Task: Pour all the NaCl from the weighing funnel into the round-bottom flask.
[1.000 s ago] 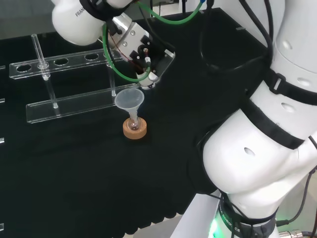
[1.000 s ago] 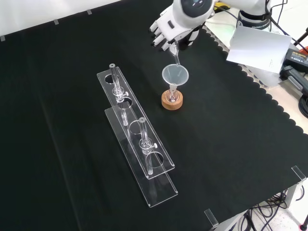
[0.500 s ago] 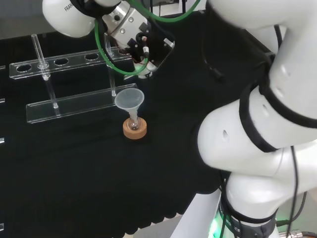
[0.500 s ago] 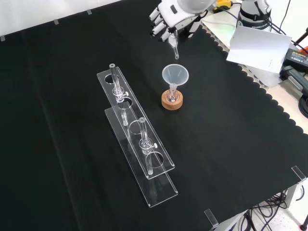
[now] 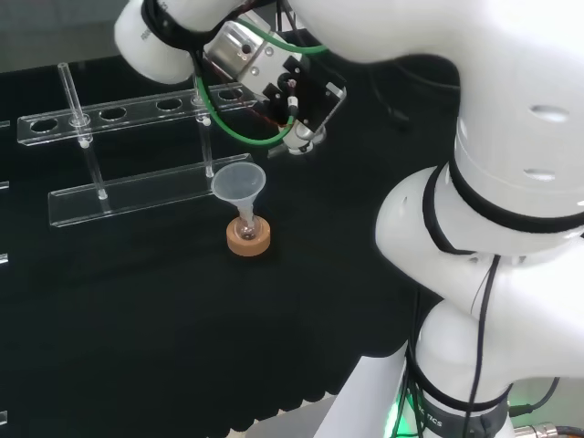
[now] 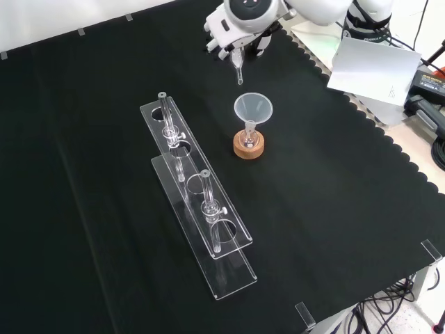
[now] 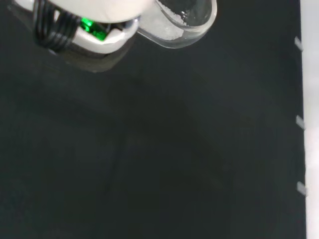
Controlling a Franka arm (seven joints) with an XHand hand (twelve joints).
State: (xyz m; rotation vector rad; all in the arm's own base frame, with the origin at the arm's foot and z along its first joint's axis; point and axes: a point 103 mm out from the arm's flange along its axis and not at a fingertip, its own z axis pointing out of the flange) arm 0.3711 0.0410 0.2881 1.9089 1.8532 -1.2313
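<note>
- Weighing funnel (image 6: 238,69) hangs from the hand (image 6: 236,35) in the front view, its thin stem pointing down, above the black cloth (image 6: 334,209).
- In that view the stem's tip sits higher than and a little left of the plastic funnel (image 6: 253,109), apart from it.
- The hand's fingers are curled round the weighing funnel's upper part.
- In the wrist view the clear bowl of the weighing funnel (image 7: 182,22) shows white grains (image 7: 177,15) clinging inside.
- The plastic funnel (image 5: 239,182) stands in the neck of the small flask (image 6: 248,142), which sits on a cork ring (image 6: 248,147).
- In the head view the hand (image 5: 297,100) is up and to the right of the plastic funnel.
- A clear rack (image 6: 198,209) lies to the left of the flask in the front view, with its holes empty.
</note>
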